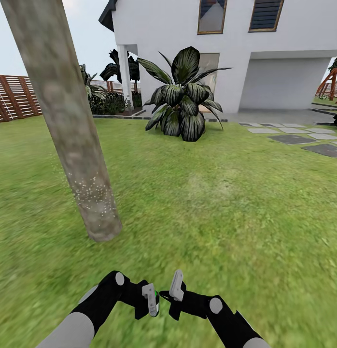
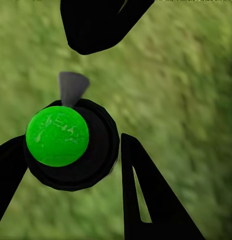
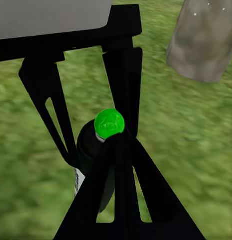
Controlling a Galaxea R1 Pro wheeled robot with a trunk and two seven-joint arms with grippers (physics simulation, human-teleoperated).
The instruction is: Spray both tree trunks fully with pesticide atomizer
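Here the left end effector [image 2: 71,165] clamps the black, green-capped atomizer [image 2: 71,145]; right's state unclear

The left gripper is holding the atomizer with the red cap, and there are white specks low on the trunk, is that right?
Not quite: the atomizer cap is green, as the left wrist view shows. The left gripper does hold it, and white specks do dot the lower tree trunk.

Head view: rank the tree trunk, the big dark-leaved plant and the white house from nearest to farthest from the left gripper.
1. Tree trunk: nearest to the left gripper, ahead and to its left on the grass, with white specks low on the bark.
2. Big dark-leaved plant: farther, ahead across the lawn.
3. White house: farthest, rising behind the plant.
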